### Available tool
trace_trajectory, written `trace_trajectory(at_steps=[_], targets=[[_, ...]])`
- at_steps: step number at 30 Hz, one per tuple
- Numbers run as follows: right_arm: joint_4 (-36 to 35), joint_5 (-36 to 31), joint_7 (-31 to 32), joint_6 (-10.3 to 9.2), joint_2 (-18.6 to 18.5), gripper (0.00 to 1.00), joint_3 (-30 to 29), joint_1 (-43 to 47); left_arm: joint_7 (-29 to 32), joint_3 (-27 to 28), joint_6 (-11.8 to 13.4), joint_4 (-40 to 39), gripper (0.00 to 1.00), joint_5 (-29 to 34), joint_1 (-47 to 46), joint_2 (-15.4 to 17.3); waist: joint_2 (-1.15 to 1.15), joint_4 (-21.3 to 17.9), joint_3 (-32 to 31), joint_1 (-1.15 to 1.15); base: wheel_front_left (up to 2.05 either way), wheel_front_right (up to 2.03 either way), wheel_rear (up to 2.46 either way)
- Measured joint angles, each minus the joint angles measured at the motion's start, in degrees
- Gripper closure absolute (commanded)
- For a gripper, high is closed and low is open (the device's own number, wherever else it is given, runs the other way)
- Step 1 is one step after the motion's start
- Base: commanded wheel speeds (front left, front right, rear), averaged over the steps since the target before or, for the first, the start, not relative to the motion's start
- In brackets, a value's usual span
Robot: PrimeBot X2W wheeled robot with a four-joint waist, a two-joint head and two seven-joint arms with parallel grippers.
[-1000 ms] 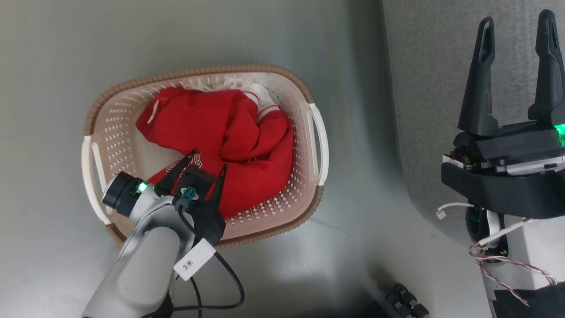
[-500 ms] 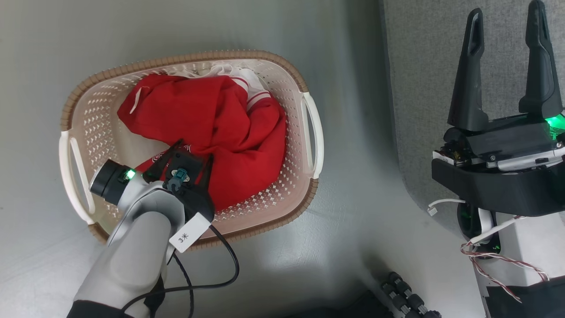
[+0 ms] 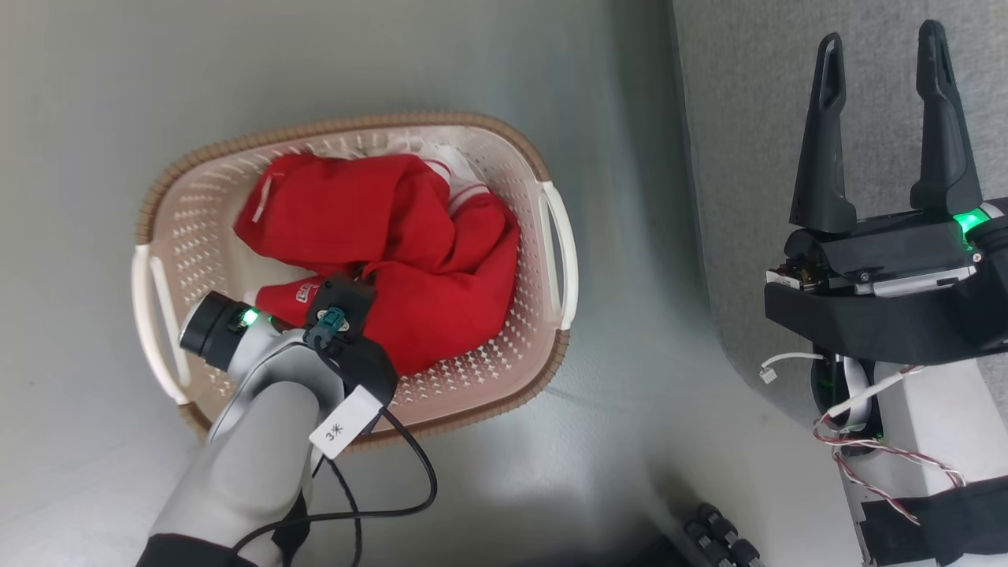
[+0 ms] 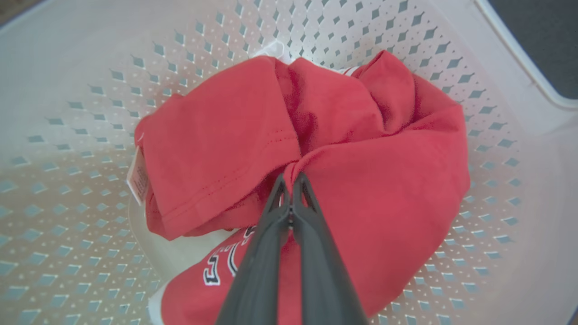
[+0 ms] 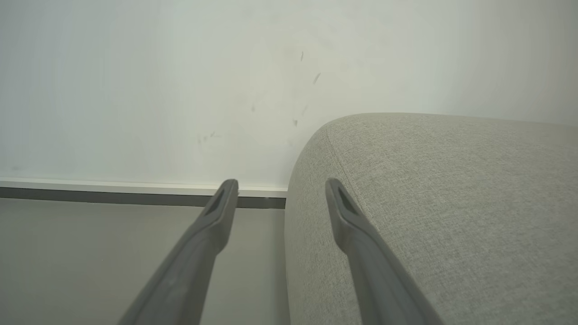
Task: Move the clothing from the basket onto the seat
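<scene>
1. Change vs 0.5 s ago: left claw [image 4: 289,180] was spread above the red clothing [image 3: 425,236]. Now its fingers are pressed together, pinching a fold near the heap's middle (left wrist view).
2. Head cam also shifted, so the basket's [image 3: 354,126] apparent move isn't logged as real.
3. Judgement: grasp looks made. Lift + carry to sofa [image 3: 756,110] remain.
4. Clothing location: all inside basket, on floor [image 3: 118,79]. None on the visible part of the sofa, which is on the robot's right.
5. Right claw [image 3: 878,39]: spread, empty, up over the sofa edge.
6. Counts: 1 basket w/ 2 handles [image 3: 563,260]; 1 sofa; 2 claws; 1 red heap. No. of garments in it can't be told, folds overlap.
</scene>
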Motion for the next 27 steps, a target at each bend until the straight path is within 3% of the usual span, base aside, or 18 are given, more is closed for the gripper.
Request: trace_trajectory(at_steps=[13, 27], targets=[[7.7, 0.0, 0.0, 1.26, -1.3, 0.00, -1.5, 1.7, -5.3, 0.0, -1.9, -1.9, 1.00, -3.7, 0.7, -1.0, 0.00, 3.4, -7.8, 0.00, 0.00, 0.00, 0.00], [15.0, 0.3, 0.0, 2.50, -1.5, 0.00, -1.9, 5.0, -5.6, 0.3, -3.1, -12.0, 1.00, -8.4, 1.6, -1.5, 0.00, 8.6, -18.4, -0.01, 0.00, 0.00, 0.00]])
